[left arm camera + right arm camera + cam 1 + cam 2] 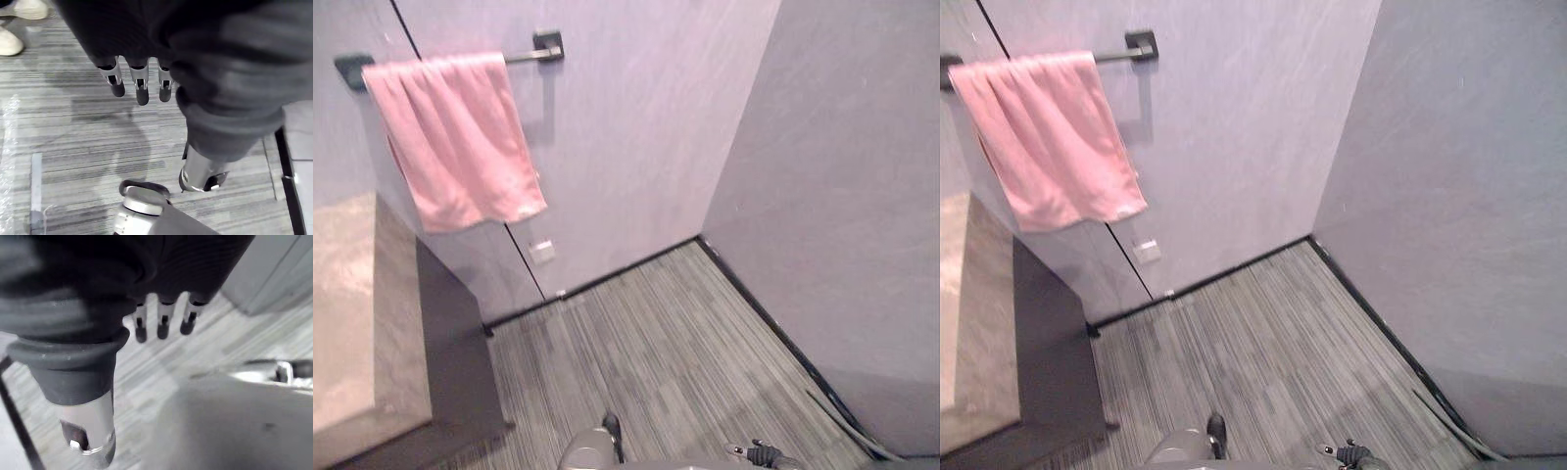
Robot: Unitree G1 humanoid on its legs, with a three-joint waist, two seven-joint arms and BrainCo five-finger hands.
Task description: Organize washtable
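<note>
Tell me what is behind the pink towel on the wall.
The pink towel hangs over a dark bar fixed to the grey wall. A thin dark seam runs in behind it and comes out below. The cloth hides the bar's middle and the wall there.

No readable text, label or number anywhere (white wall plate (541, 252) too small to tell)

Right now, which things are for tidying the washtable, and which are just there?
For the job: washtable; pink towel on its rail, probably; left hand and right hand, both hanging open.
Just there: striped floor; walls; a person's shoes.
</note>
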